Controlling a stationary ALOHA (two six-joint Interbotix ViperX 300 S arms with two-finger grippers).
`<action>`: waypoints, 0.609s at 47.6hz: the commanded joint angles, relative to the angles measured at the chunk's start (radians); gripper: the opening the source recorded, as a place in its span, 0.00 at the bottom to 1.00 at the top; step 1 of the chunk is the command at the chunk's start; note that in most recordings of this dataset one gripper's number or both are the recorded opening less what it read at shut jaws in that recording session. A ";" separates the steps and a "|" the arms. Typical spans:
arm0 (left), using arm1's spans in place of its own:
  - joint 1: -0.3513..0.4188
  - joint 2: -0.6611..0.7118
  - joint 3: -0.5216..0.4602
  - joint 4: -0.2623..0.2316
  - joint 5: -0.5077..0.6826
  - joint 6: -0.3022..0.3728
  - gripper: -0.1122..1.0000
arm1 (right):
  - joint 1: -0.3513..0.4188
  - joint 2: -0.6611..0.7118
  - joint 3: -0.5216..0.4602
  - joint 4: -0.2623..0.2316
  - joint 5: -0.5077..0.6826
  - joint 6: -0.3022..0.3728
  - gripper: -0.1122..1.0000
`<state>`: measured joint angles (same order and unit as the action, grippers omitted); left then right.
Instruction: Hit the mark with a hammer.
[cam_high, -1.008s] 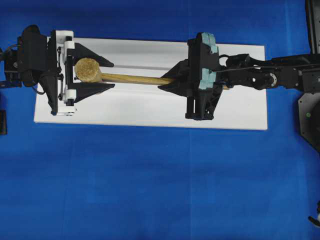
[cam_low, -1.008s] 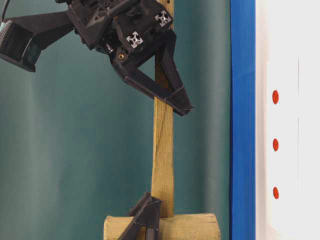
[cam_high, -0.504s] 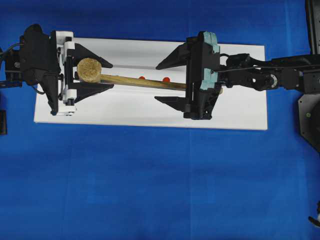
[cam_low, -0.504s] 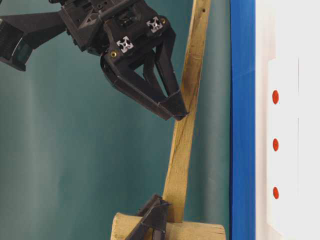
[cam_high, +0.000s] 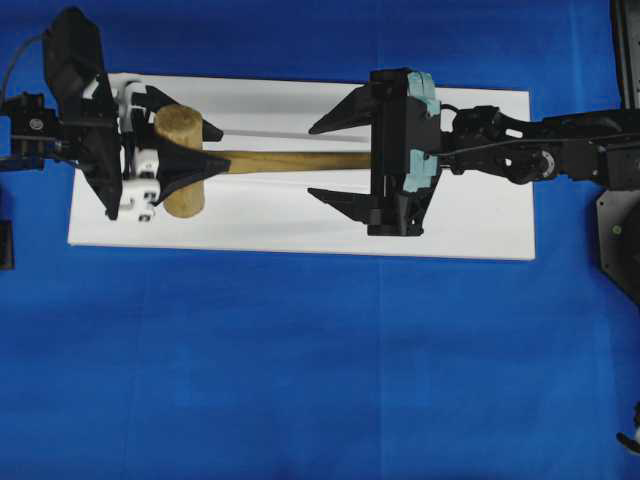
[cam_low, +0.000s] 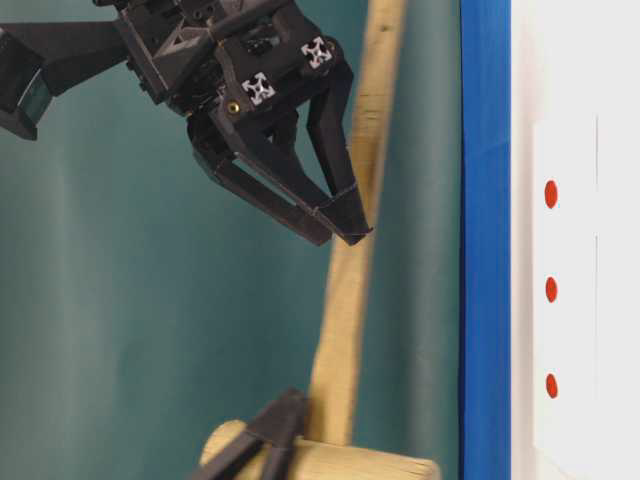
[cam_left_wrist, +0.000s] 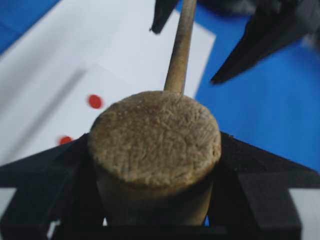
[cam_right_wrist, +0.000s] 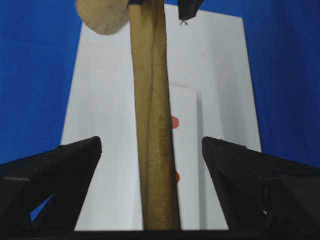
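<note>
I had the left gripper (cam_high: 165, 160) clamped on the head of the hammer (cam_high: 240, 161), fingers pressed to both sides of that wooden cylinder, near the left end of the white board (cam_high: 480, 225). In my judgement that was an awkward hold for a strike: the head was pinched and the handle stuck out toward the right end of the board, where a swing would want the reverse.

The right gripper (cam_high: 333, 160) stood spread wide around the handle, both fingers well clear of the wood, gripping nothing. I read it as parked there astride the shaft, ready to close again farther along.

From overhead the handle lay across the board's middle and covered the marks completely. The table-level view gave me what that hid: three red marks (cam_low: 551, 290) in a row on the board, with the handle raised and slanting off the surface. The left wrist camera showed two of them beside the head; the right wrist camera caught two peeking from behind the shaft.
</note>
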<state>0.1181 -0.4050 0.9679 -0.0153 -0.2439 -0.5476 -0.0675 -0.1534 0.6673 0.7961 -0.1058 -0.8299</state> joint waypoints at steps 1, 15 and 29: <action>0.003 -0.028 -0.032 -0.002 -0.015 -0.112 0.49 | 0.002 -0.020 -0.026 -0.005 -0.008 -0.009 0.91; -0.002 -0.048 -0.021 0.000 -0.021 -0.486 0.49 | 0.003 -0.020 -0.025 -0.005 -0.009 -0.029 0.91; -0.011 -0.057 -0.012 0.003 -0.015 -0.572 0.49 | 0.003 -0.020 -0.023 -0.005 -0.008 -0.043 0.91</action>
<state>0.1135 -0.4449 0.9695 -0.0153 -0.2500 -1.1183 -0.0675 -0.1534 0.6673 0.7931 -0.1058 -0.8713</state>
